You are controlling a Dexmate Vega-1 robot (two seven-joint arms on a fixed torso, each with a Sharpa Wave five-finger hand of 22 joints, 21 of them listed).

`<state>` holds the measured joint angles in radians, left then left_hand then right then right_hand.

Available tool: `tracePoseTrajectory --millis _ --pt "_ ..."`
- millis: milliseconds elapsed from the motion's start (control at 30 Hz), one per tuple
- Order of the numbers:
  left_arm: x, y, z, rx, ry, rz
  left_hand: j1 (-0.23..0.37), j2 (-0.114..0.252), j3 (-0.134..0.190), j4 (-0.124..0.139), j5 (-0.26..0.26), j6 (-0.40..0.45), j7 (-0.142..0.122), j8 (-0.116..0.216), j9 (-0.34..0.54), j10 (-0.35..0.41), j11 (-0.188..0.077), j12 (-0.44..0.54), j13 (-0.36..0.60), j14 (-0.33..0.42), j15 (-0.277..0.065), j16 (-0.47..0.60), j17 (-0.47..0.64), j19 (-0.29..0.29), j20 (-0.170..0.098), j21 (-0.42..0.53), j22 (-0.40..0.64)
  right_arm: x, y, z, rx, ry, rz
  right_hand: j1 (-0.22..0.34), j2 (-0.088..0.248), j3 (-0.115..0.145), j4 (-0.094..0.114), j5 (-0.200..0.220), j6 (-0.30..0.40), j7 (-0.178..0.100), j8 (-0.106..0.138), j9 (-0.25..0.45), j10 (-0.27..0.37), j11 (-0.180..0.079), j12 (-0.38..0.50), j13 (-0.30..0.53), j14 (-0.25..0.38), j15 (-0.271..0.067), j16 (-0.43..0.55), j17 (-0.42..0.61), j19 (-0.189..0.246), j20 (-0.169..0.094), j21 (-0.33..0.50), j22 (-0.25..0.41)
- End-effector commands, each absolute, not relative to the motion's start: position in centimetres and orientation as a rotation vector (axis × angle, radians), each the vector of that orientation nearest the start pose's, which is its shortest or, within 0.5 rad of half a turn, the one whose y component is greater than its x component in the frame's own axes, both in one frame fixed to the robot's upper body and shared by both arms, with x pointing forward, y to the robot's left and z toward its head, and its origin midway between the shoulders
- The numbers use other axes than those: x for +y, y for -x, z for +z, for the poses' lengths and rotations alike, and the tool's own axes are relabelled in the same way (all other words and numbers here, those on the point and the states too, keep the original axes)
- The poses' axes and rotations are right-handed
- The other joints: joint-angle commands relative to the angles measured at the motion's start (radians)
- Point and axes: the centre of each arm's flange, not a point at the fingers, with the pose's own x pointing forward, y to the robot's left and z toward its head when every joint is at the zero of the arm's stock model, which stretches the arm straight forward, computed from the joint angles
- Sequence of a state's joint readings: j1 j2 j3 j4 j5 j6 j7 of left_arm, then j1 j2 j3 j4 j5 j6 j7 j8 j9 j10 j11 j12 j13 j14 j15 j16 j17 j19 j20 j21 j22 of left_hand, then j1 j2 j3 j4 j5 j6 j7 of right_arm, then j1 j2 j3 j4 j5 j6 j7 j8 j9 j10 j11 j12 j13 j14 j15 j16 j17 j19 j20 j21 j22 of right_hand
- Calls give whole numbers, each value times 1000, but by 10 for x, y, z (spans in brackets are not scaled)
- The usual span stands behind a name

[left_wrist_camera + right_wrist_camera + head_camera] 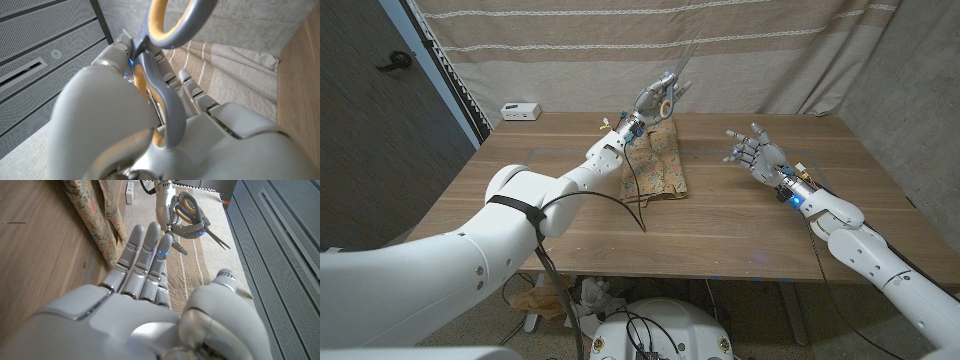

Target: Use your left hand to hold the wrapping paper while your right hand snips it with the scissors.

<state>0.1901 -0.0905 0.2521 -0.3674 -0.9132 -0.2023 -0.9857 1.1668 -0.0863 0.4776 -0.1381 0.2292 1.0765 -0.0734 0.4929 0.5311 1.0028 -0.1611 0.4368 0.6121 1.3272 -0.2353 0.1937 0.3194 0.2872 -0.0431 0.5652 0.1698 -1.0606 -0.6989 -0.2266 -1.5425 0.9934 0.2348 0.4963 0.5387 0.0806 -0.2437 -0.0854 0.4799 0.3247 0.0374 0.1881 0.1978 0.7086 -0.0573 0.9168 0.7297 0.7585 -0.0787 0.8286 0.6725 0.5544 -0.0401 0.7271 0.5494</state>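
Note:
My left hand [656, 100] is raised over the far middle of the table and grips grey scissors [676, 72] with yellow-lined handles, blades pointing up. Up close, the scissors' handles [161, 102] lie against that hand [100, 125]. Floral wrapping paper [656, 160] lies crumpled on the table just below and in front of it, apart from the hand. Over the table's right side my right hand [753, 153] is held up with fingers spread and nothing in it. From the right wrist I see that hand [145, 295], the paper [97, 210], the left hand [166, 205] and the scissors [199, 216].
A small white box [521, 111] sits at the table's far left corner. A striped curtain [620, 40] hangs behind the table [740, 230]. Bare wood lies between the paper and my right hand and along the near edge.

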Motion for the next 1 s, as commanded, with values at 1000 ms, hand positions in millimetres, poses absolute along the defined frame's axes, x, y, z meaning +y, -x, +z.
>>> tracePoseTrajectory --millis 1000 --pt "18 -673 96 -563 591 -1229 65 68 -12 2 14 -13 -4 10 12 23 -38 17 7 -6 -4 5 -4 14 -136 -15 3 -274 -588 -28 -617 -194 897 -11 -31 -8 0 -11 -51 -41 2 -1 210 -34 134 88 132 -132 230 74 144 -146 316 288"
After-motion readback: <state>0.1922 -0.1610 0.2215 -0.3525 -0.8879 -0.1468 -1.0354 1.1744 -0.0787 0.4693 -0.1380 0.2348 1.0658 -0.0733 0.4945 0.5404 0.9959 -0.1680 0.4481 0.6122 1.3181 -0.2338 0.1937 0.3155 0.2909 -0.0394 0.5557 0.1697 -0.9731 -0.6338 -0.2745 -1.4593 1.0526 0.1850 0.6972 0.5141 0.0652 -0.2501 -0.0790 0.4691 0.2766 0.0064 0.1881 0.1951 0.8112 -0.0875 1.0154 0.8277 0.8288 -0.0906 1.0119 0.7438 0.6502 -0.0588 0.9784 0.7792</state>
